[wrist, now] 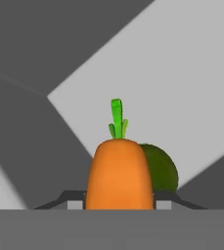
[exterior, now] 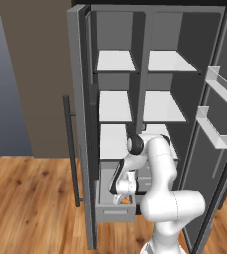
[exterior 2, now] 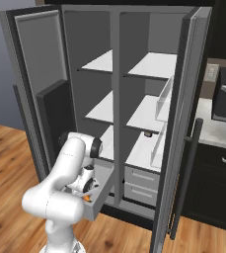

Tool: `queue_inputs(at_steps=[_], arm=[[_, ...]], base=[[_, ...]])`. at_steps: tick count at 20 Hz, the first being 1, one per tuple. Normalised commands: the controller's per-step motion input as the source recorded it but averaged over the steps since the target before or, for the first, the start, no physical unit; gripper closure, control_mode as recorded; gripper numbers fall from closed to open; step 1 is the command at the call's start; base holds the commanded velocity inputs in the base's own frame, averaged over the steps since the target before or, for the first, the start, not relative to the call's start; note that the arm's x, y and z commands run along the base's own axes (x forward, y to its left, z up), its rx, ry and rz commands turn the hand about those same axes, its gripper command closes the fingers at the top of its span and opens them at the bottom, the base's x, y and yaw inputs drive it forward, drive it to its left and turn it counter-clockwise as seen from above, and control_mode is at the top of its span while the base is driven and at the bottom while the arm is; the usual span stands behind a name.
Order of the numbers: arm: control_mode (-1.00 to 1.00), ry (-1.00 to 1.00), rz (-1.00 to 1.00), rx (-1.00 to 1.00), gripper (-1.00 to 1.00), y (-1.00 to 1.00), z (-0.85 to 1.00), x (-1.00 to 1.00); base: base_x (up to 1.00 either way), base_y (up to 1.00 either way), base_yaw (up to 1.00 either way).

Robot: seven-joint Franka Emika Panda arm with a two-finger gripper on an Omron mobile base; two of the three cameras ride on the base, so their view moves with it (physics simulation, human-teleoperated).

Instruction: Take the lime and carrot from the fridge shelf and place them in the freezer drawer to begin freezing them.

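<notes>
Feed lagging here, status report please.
Gripper shut on carrot, low inside freezer drawer. Lime already down, right behind carrot. Nothing blocking.

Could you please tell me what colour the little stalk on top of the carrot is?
Bright green, atop the orange carrot; the hand view shows it best.

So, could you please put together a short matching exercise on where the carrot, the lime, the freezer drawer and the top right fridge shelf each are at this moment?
Things:
1. carrot
2. lime
3. freezer drawer
4. fridge shelf

States:
A. pulled out at the bottom of the fridge
B. bare, top of the right-hand column
C. clamped between the gripper fingers
D. dark green, just behind the orange thing in the hand view

Pairs: 1-C, 2-D, 3-A, 4-B
</notes>
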Motion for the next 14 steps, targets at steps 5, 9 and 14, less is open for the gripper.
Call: queue_inputs(at_steps=[5,9,14], arm=[[-1.0,0.08,0.03,0.0,1.0,0.12,-0.3,-0.1],[-1.0,0.06,0.04,0.0,1.0,0.08,-0.28,-0.06],[-1.0,0.04,0.07,0.0,1.0,0.09,-0.4,-0.42]], base=[[0.0,0.0,0.0],[0.0,0.0,0.0],[0.0,0.0,0.0]])
